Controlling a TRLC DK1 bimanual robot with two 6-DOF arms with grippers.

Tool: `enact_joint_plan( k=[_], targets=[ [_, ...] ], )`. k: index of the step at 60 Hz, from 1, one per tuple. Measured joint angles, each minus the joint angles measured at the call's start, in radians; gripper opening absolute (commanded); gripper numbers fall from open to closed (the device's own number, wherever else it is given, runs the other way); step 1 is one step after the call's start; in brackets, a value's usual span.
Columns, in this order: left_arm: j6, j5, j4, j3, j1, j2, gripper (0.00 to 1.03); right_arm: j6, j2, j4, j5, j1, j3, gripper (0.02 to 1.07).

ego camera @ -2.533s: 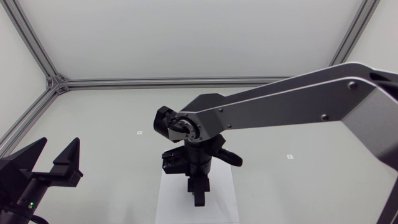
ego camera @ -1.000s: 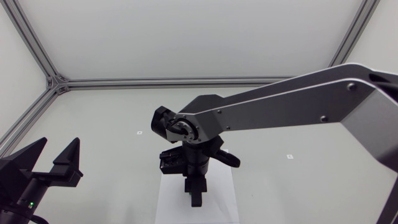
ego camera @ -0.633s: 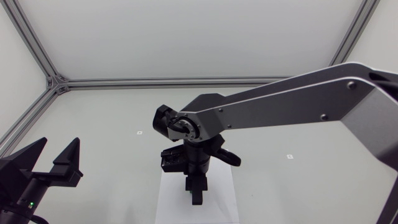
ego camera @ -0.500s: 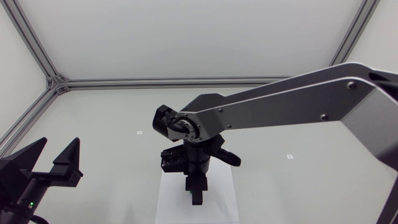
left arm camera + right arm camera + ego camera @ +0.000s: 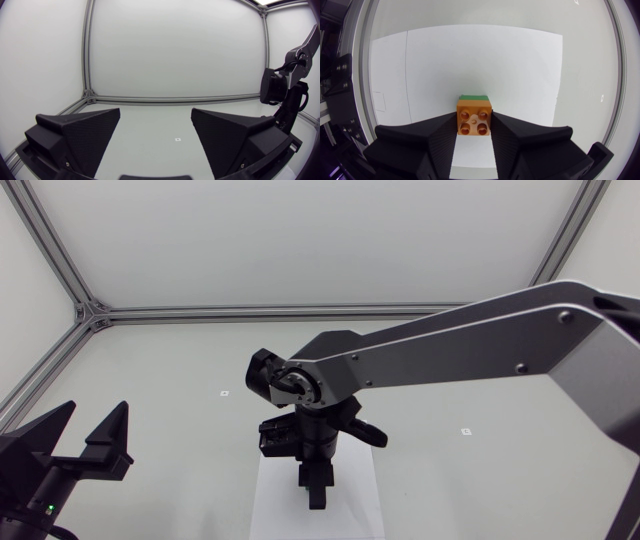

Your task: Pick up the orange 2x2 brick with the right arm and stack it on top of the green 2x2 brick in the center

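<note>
Orange brick [image 5: 474, 118] is pinched from both sides by the right gripper [image 5: 474, 116], directly over the green brick [image 5: 474, 97], above white paper [image 5: 520, 75]; left gripper [image 5: 155, 125] spread wide, well apart.

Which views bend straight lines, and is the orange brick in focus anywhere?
Right wrist view: orange brick sharp between the fingers, white sheet edges bowed. Left wrist view: frame rails curve near the sides. Head view: lines straight, light even, brick hidden under the right arm.
</note>
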Motion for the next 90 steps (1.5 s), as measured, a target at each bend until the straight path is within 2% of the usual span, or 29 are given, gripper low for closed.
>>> enact_joint_plan(
  k=[62, 68, 72, 73, 90],
  targets=[
    [0.000, 0.000, 0.000, 0.000, 0.000, 0.000, 0.99, 0.000, 0.000, 0.000, 0.001, 0.001, -0.002, 0.51],
    [0.000, 0.000, 0.000, 0.000, 0.000, 0.000, 0.99, 0.000, 0.000, 0.000, 0.001, 0.001, -0.002, 0.67],
    [0.000, 0.000, 0.000, 0.000, 0.000, 0.000, 0.99, 0.000, 0.000, 0.000, 0.001, 0.001, -0.002, 0.99],
    [0.000, 0.000, 0.000, 0.000, 0.000, 0.000, 0.99, 0.000, 0.000, 0.000, 0.001, 0.001, -0.002, 1.05],
    [0.000, 0.000, 0.000, 0.000, 0.000, 0.000, 0.99, 0.000, 0.000, 0.000, 0.001, 0.001, -0.002, 1.03]
  ],
)
